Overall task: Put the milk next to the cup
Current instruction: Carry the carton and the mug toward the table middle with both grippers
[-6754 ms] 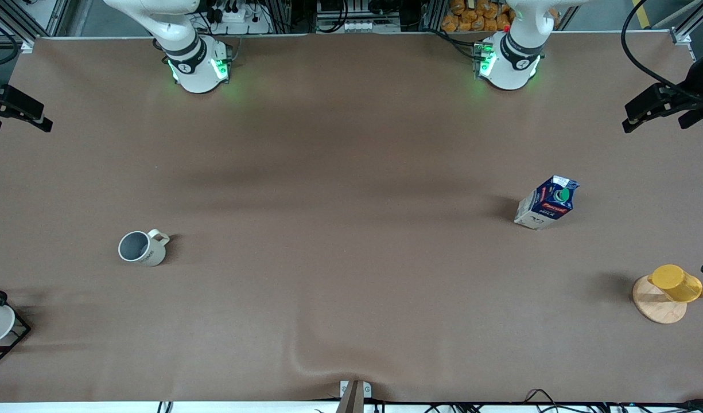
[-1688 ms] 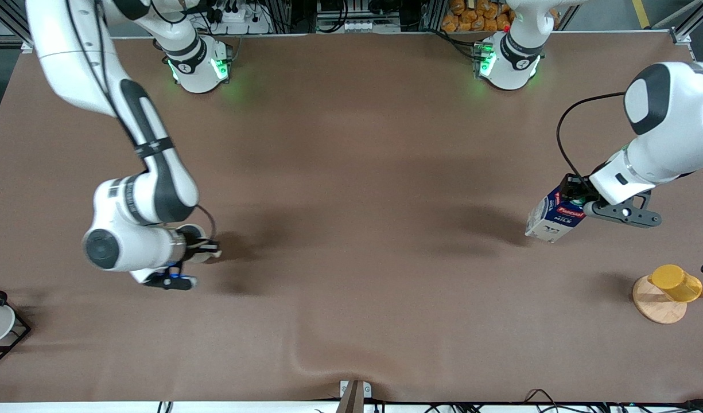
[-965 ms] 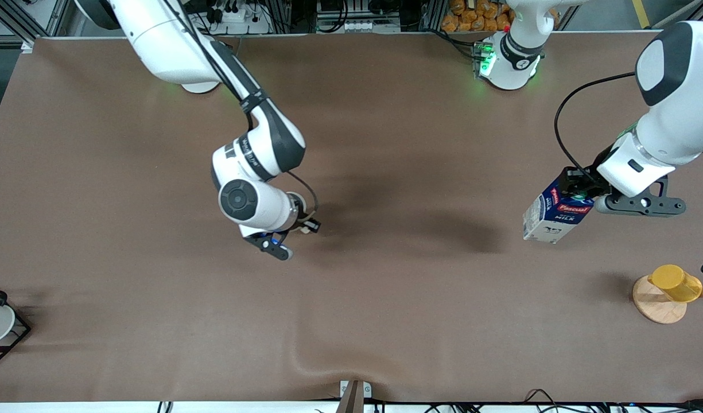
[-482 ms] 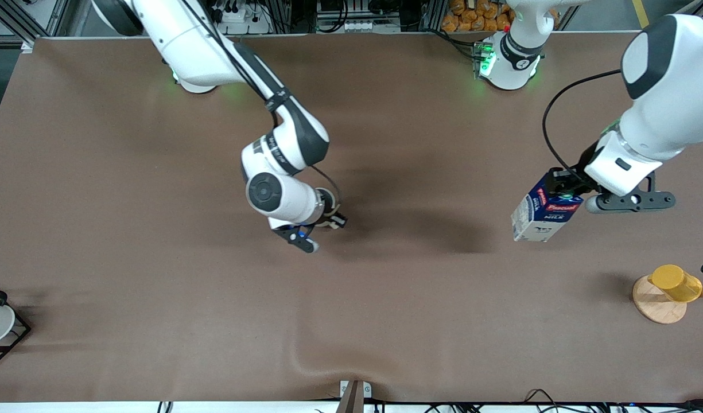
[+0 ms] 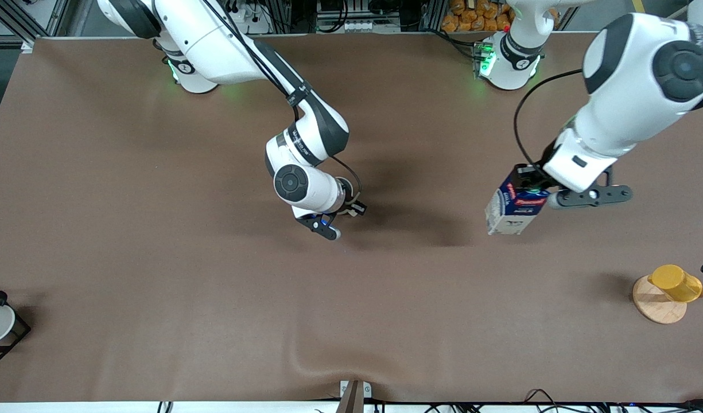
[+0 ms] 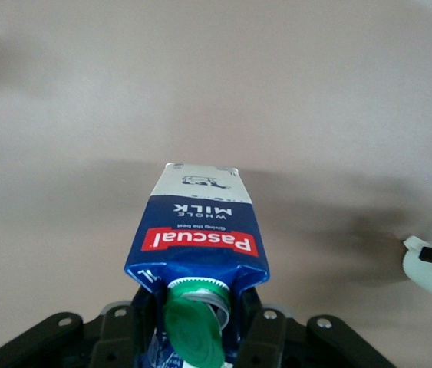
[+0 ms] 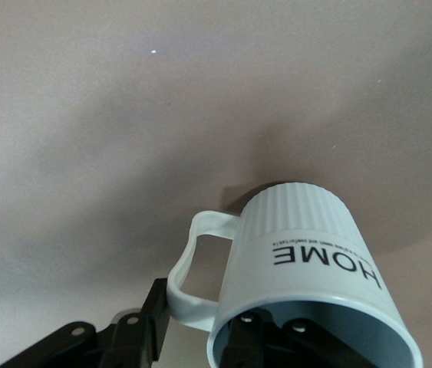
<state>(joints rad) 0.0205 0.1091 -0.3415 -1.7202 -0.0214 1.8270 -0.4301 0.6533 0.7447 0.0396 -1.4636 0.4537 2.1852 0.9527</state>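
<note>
Left gripper (image 5: 532,184), right of centre, is pinching the milk (image 5: 512,202); right gripper (image 5: 345,207), mid-frame, is apparently pinching the cup (image 7: 308,284) rim, well apart.

milk (image 5: 513,206): blue/white carton, green cap, aloft | cup (image 7: 308,284): cream ribbed mug, on the table

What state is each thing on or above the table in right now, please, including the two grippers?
Milk carton: capped, tilted, held off the table by its top.
Mug: held by its rim, standing on the table.
Left gripper: shut on the milk carton, over the table toward the left arm's end.
Right gripper: shut on the mug, over the table's middle.
Yellow cup: resting on the wooden stand.
</note>
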